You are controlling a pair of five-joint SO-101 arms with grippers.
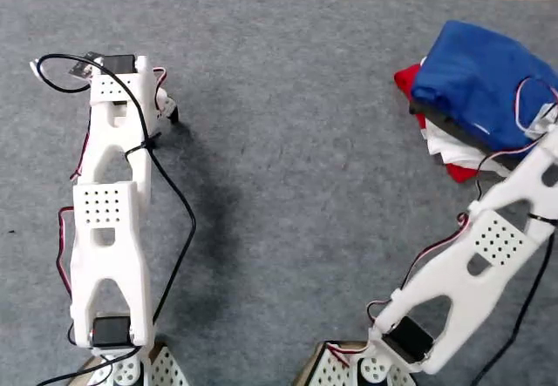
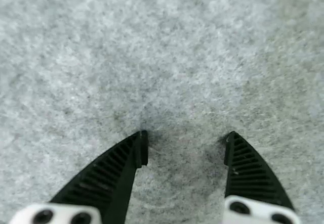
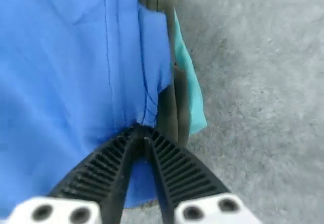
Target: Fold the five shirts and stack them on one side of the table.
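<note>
My right pincer is closed, its tips on the blue shirt that tops the stack at the high view's upper right. My left pincer gapes over bare bench. The cloth looks light, limp and slippery, so I'd pinch a folded edge.

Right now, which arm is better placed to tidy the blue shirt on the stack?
Probably the right: the right gripper, closed, sits on the blue shirt; the left gripper hangs open over the table, far from the stack.
</note>
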